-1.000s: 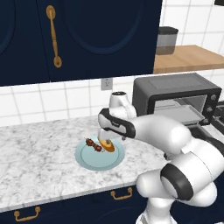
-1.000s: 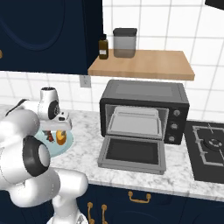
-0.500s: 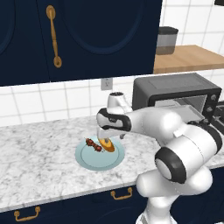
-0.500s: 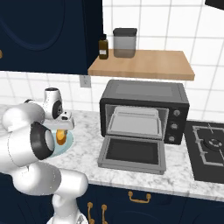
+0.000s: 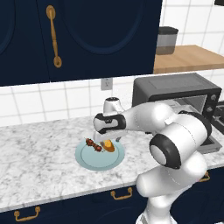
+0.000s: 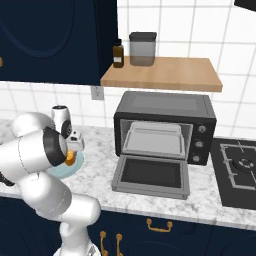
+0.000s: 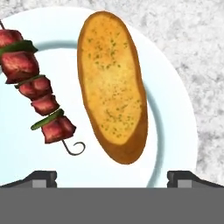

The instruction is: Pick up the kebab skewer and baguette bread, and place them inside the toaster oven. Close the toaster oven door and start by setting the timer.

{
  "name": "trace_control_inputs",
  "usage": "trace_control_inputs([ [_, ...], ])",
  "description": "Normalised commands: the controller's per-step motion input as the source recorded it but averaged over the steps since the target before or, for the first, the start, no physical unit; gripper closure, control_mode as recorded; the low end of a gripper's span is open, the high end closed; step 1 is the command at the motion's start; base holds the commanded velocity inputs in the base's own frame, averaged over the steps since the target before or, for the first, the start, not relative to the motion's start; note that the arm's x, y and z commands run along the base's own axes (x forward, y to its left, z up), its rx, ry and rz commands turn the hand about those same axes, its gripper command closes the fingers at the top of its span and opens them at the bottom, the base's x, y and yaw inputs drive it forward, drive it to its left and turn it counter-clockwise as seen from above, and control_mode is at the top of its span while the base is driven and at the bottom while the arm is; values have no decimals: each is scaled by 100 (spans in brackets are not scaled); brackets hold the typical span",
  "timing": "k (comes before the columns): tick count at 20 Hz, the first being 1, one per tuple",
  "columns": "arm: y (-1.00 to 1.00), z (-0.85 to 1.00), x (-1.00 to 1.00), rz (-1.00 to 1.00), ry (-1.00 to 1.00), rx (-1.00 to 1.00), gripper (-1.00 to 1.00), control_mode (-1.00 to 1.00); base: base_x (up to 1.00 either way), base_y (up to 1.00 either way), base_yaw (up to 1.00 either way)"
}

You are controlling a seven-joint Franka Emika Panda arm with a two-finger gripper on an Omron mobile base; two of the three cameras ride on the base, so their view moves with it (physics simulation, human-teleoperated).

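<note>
A pale blue plate on the marble counter holds the kebab skewer and, to its right, the baguette bread. My gripper hangs open right above the baguette, pointing down. In the hand view the baguette bread lies between the open fingertips, with the kebab skewer left of it on the plate. Nothing is held. The toaster oven stands to the right, and its door is dropped open flat on the counter.
A metal tray sits inside the oven. A stove burner lies right of it. A wooden shelf above carries a jar and a bottle. Dark upper cabinets hang over the plate.
The hand has come down a little toward the plate and now hangs over the baguette. The jaws stayed open. Plate, skewer and bread have not moved.
</note>
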Motion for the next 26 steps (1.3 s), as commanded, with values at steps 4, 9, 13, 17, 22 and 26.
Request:
trace_control_inputs([
  [4, 12, -8, 28, -1, 0, 0, -100, -100, 0, 0, 0],
  [9, 0, -10, 24, 0, 0, 0, -100, -100, 0, 0, 0],
  [13, 0, -35, 5, 0, -4, 0, -100, -100, 0, 0, 0],
  [17, 0, -27, 7, 0, -8, 0, -100, -100, 0, 0, 0],
  [22, 0, -22, 8, 0, -13, 0, -100, -100, 0, 0, 0],
  [26, 0, -24, 0, 0, -2, 0, -100, -100, 0, 0, 0],
])
